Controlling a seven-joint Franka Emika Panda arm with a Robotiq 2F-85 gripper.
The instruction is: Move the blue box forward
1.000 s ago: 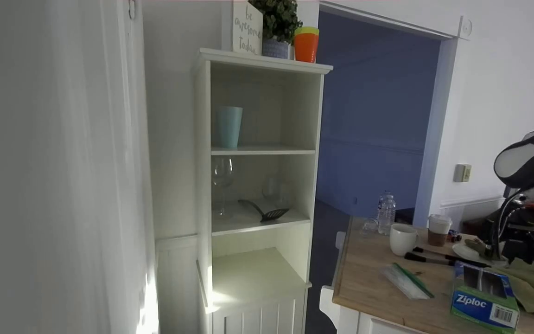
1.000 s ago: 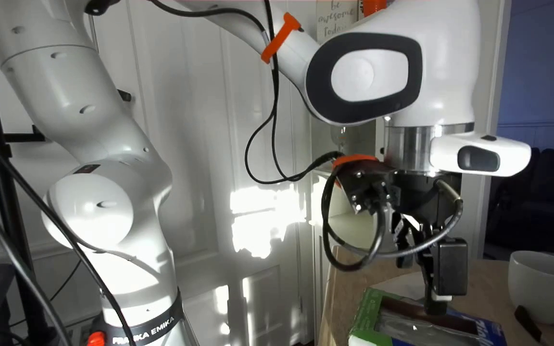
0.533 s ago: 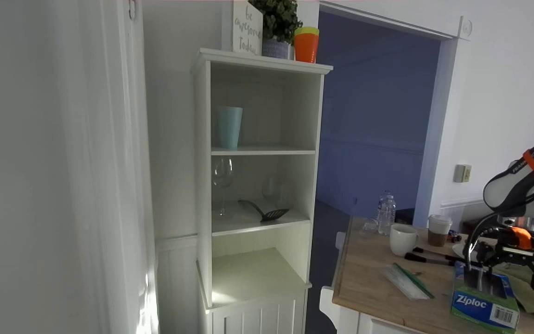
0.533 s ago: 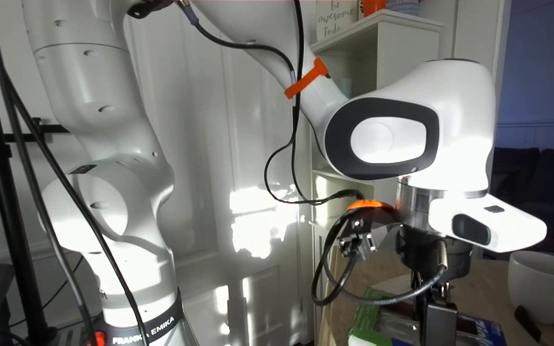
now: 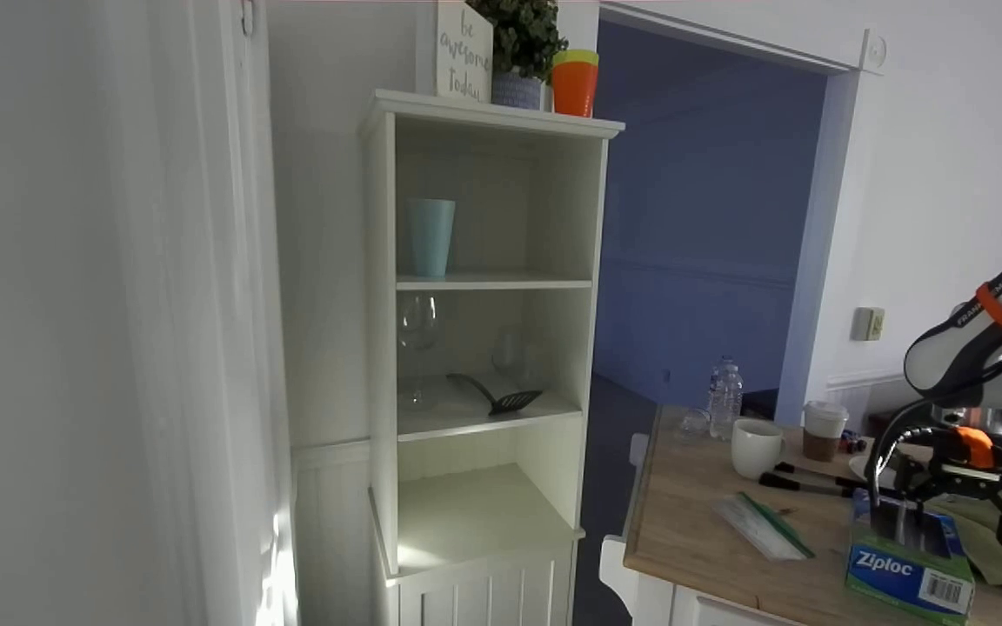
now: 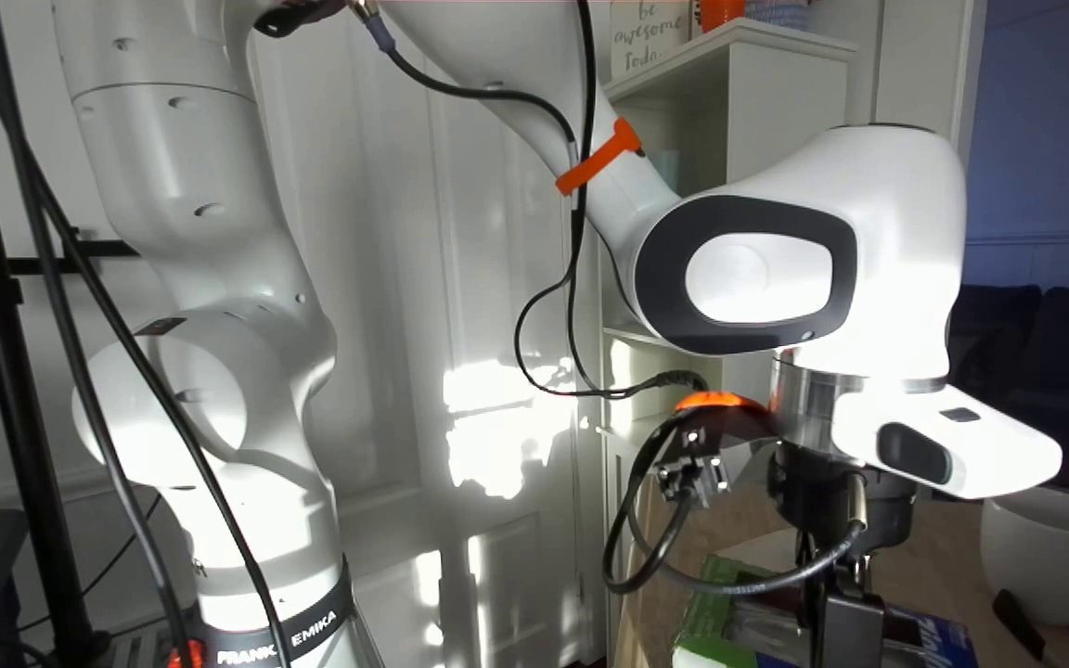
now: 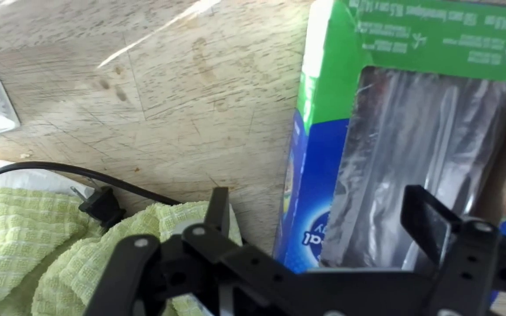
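Since pincer stands spread over box at 9 o'clock edge in wrist view, best lower straight, pinch lightly.

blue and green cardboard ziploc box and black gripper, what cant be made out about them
Digits on the white barcode label of the blue-and-green cardboard Ziploc box: too small in an exterior view.
Fine print on its green panel: blurred in the wrist view.
Box's lower part: hidden there by the black gripper.
Whether its fingers touch the box: in an exterior view the bottom edge cuts off their tips.
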